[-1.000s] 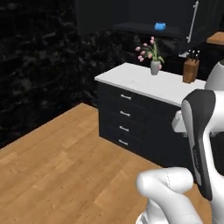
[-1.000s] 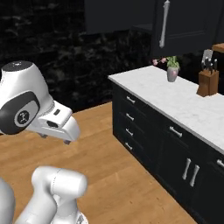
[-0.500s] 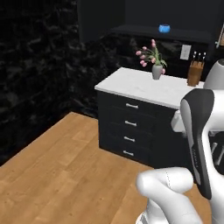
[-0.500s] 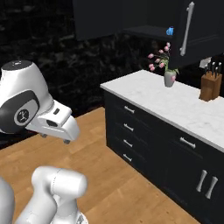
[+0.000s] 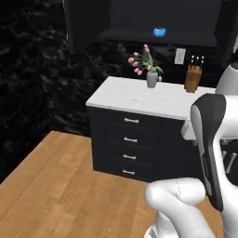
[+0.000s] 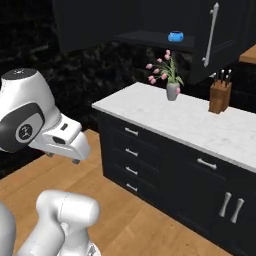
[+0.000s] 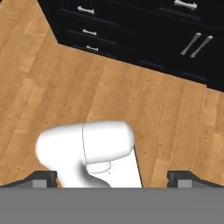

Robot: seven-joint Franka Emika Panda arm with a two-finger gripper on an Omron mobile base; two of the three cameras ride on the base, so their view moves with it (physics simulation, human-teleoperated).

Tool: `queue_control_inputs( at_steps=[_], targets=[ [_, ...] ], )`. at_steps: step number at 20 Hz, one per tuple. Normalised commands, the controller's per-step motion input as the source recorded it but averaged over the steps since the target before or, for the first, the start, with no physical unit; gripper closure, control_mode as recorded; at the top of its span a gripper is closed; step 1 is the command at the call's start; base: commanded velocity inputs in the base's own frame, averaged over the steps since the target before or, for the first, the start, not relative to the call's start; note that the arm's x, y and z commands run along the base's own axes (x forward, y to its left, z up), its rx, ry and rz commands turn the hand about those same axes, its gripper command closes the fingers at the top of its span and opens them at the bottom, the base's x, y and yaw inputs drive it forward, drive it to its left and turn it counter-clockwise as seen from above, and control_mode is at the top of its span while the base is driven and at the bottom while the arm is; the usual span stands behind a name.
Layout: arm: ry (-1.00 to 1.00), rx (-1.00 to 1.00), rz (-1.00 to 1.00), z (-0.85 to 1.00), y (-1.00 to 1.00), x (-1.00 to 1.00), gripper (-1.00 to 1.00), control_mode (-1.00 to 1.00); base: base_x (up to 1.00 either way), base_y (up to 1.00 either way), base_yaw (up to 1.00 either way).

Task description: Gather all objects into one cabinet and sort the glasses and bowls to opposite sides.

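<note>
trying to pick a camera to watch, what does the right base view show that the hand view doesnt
Right base view alone: the white counter, a vase of pink flowers, a knife block, a small blue bowl on the dark cabinet shelf, and the open cabinet door with its white bar handle.

Both views: the open gripper, fingertips wide apart, pointing down at the floor.

Both: the black base drawers and wooden floor.

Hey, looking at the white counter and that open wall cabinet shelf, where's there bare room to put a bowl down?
The white marble countertop is bare left and in front of the grey vase of pink tulips. A narrower gap lies between the vase and the brown wooden knife block. The dark cabinet shelf is free left of the small bright blue bowl. The back edge is most crowded.
</note>
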Motion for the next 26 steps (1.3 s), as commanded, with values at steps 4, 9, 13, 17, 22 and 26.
queue_control_inputs(
  at_steps=[4,9,13,17,22,26],
  targets=[
    [0.0,0.0,0.0,0.0,0.0,0.0,-1.0,1.0,0.53,0.16,-0.39],
    [0.0,0.0,0.0,0.0,0.0,0.0,-1.0,1.0,0.49,0.14,-0.4],
    [0.0,0.0,0.0,0.0,0.0,0.0,-1.0,1.0,0.46,0.14,-0.38],
    [0.0,0.0,0.0,0.0,0.0,0.0,-1.0,1.0,0.37,0.23,-0.3],
    [0.0,0.0,0.0,0.0,0.0,0.0,-1.0,1.0,0.36,0.35,-0.27],
    [0.0,0.0,0.0,0.0,0.0,0.0,-1.0,1.0,0.34,0.38,-0.19]
  ],
)
